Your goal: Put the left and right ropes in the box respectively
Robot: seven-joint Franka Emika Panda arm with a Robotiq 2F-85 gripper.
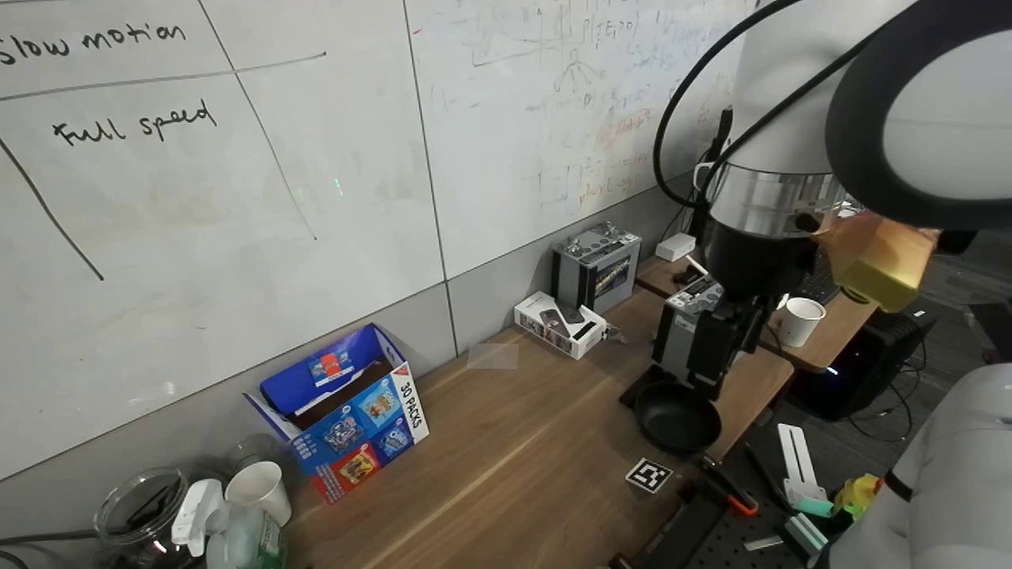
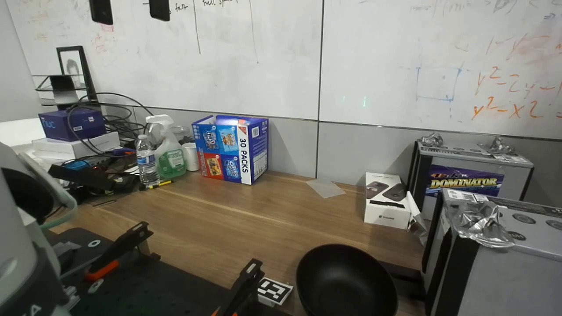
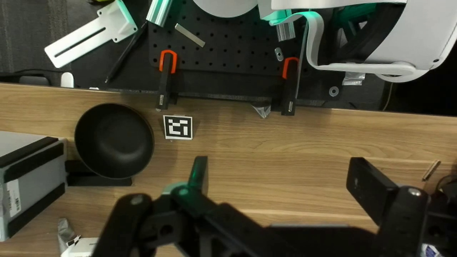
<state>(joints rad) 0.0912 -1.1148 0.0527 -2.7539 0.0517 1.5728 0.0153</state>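
Observation:
The blue open-top box (image 1: 360, 431) stands on the wooden table against the whiteboard wall, its printed front facing the table. It also shows upright in an exterior view (image 2: 219, 151). The two white ropes do not show in any view; only part of the box's inside is visible. My gripper (image 3: 280, 169) is open in the wrist view, with bare table seen between its fingers. In an exterior view my gripper (image 1: 711, 371) hangs in the air on the bowl's side of the table, apart from the box. Its two fingertips (image 2: 130, 12) show at the top of an exterior view.
A black bowl (image 3: 114, 141) sits near the table edge beside a printed marker (image 3: 178, 127). Grey-black batteries (image 2: 467, 175) and a white phone box (image 2: 386, 202) stand at one end. A spray bottle (image 2: 170, 151) and paper cup (image 1: 259, 490) stand beside the blue box. Clamps (image 3: 166, 78) hold the base plate.

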